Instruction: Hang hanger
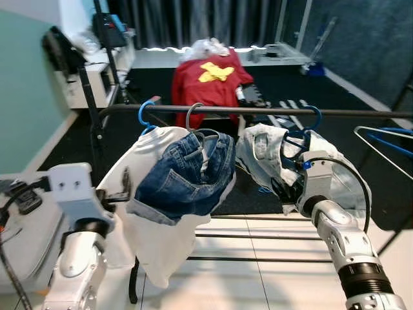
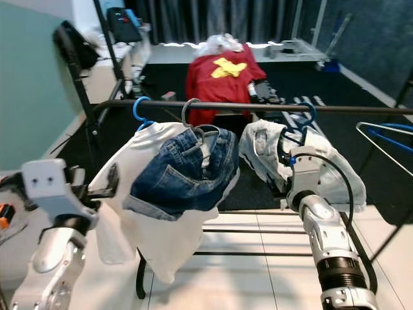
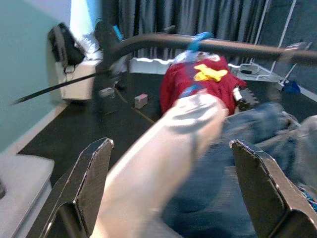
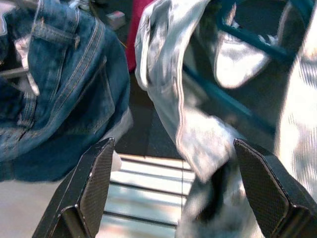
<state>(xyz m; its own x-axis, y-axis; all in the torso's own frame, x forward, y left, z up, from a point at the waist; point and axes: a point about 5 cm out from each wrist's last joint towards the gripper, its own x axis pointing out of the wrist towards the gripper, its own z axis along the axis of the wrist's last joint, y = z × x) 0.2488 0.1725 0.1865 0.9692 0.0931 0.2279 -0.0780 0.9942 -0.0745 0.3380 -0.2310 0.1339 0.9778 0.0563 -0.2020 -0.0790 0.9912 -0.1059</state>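
Observation:
A dark rail (image 1: 258,112) runs across in front of me with three hangers on it. At the left, a blue hanger (image 1: 147,113) carries a white shirt (image 1: 151,239). Beside it a grey hanger (image 1: 191,116) holds dark denim shorts (image 1: 184,174). A blue hanger (image 1: 313,120) at the right bears a pale washed garment (image 1: 261,152). My right gripper (image 4: 173,198) is open, its fingers (image 4: 94,188) spread around the lower edge of the pale garment. My left gripper (image 3: 171,188) is open too, up against the white shirt's left side.
A red shirt with a yellow mark (image 1: 211,81) lies further back. A black stand (image 1: 89,103) and a white shelf (image 1: 90,81) are at the left. The rack's bars with a blue hanger (image 1: 387,139) are at the right. The rack's low bars (image 1: 258,236) cross the pale floor.

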